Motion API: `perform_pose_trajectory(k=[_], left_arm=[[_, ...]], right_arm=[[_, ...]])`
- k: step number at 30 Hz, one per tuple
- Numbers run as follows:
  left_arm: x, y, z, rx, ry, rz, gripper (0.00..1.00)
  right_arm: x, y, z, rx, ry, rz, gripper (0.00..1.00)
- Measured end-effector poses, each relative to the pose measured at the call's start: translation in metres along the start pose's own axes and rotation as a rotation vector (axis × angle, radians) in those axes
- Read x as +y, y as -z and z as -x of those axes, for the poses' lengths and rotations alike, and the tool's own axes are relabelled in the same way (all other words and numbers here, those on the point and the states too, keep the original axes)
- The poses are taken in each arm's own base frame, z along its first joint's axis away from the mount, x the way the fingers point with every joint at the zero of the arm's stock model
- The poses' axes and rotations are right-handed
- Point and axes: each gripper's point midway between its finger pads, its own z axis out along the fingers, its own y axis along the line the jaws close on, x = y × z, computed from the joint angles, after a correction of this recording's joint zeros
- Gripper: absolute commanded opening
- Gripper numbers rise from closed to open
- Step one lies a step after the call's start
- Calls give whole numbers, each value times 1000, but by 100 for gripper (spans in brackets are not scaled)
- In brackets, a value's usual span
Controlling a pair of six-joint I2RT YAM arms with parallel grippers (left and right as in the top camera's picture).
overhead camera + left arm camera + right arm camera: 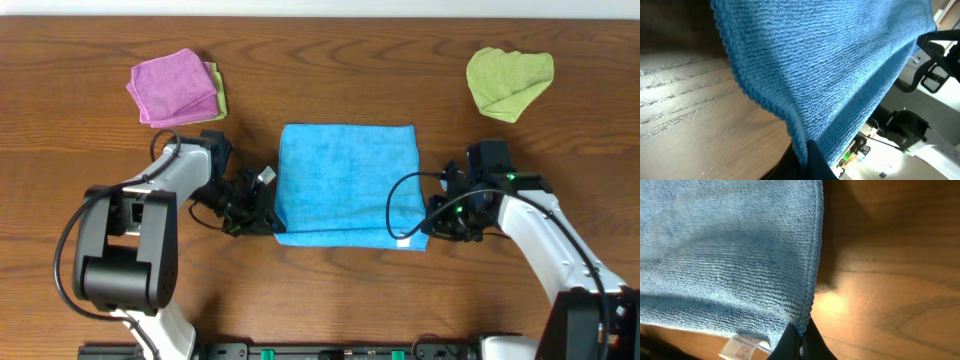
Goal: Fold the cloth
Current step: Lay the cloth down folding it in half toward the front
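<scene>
Closest to the left wrist lens, the left gripper (807,162) is seen pinched on a hemmed corner of the cloth (840,75), which is raised off the table (685,110) and hangs as a slanted sheet. The same is seen at the right wrist: the right gripper (801,342) is pressed together on the opposite near corner, just beside the white tag (742,349).

From overhead, the cloth (345,180) is spread at the middle of the table (330,300), with the left gripper (268,212) and right gripper (425,225) at its two near corners. A pink cloth (175,88) and a lime-green cloth (508,80) are set well apart, at the far left and far right.

The step in hand is judged to be the carrying of the near edge over to the far edge. For this to be done well, both corners should be kept at equal height and moved forward together, so that the edge between them is held taut without being stretched. The far edge should not be dragged along. The near hem should be laid down level with the far hem, and only then should the corners be let go.
</scene>
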Motion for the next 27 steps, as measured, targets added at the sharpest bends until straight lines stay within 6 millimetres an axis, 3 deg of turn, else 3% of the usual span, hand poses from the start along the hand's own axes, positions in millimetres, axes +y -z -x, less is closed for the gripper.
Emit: perform_pose_trajectory(k=[4, 15, 22, 27], left_arm=[[-6, 5, 4, -56, -20, 0, 6], [-30, 33, 73, -367, -9, -27, 6], [-46, 55, 116, -549, -20, -73, 6], [-55, 62, 131, -622, -7, -85, 6]], right_arm=[[0, -3, 7, -35, 11, 7, 1], [15, 13, 85, -358, 31, 47, 1], [24, 26, 115, -495, 34, 64, 1], [26, 30, 129, -553, 32, 70, 1]])
